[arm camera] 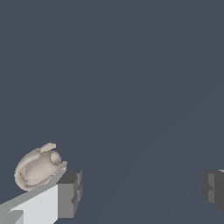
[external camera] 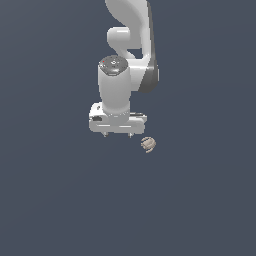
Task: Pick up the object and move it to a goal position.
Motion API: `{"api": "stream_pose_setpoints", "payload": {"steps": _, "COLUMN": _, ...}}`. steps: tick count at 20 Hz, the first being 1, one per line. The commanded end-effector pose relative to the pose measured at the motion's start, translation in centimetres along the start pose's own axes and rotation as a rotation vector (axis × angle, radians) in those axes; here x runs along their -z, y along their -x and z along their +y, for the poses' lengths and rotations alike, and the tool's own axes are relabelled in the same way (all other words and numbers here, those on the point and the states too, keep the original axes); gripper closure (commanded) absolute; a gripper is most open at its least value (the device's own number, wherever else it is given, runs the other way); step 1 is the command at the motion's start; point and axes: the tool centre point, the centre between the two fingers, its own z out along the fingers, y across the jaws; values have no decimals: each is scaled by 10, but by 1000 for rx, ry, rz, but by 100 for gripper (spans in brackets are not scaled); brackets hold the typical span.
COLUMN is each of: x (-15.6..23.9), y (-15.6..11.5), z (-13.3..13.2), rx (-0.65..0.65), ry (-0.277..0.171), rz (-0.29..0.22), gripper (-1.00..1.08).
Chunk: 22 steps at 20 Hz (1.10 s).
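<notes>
Gripper (external camera: 118, 134) white, boxy, smooth-shelled, pointing down; dark grey blocky pads (arm camera: 70, 192) spread wide with nothing between them. Object (external camera: 148, 144): small lumpy tan-brown ball, grooved seams, matte. It lies outside the jaws, just beside the gripper toward the exterior view's right and slightly lower in that picture. Wrist view shows it close behind one finger, not clasped. Surface (external camera: 60, 200) flat, uniform slate blue-grey, featureless in both views.
</notes>
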Motion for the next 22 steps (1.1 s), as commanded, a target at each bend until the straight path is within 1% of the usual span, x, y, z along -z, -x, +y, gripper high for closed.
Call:
{"api": "stream_pose_setpoints", "payload": {"steps": 1, "x": 0, "y": 0, "z": 0, "rx": 0, "ry": 0, "rz": 0, "gripper": -92}}
{"api": "stream_pose_setpoints", "payload": {"steps": 4, "x": -3, "y": 2, "z": 7, "rx": -5, "ry": 5, "rz": -10, "gripper": -92}}
{"api": "stream_pose_setpoints", "payload": {"steps": 8, "x": -11, "y": 9, "z": 30, "rx": -26, "ry": 21, "rz": -40, "gripper": -92}}
{"api": "stream_pose_setpoints", "payload": {"steps": 10, "x": -11, "y": 10, "z": 34, "rx": -32, "ry": 23, "rz": -45, "gripper": -92}}
{"api": "stream_pose_setpoints", "payload": {"steps": 12, "x": -11, "y": 10, "z": 32, "rx": -30, "ry": 22, "rz": -43, "gripper": -92}}
{"api": "stream_pose_setpoints", "payload": {"steps": 17, "x": -18, "y": 11, "z": 15, "rx": 24, "ry": 20, "rz": -41, "gripper": -92}}
{"api": "stream_pose_setpoints", "payload": {"steps": 19, "x": -24, "y": 12, "z": 1, "rx": 68, "ry": 17, "rz": -39, "gripper": -92}}
{"api": "stream_pose_setpoints", "payload": {"steps": 22, "x": -35, "y": 17, "z": -27, "rx": 158, "ry": 11, "rz": -35, "gripper": -92}}
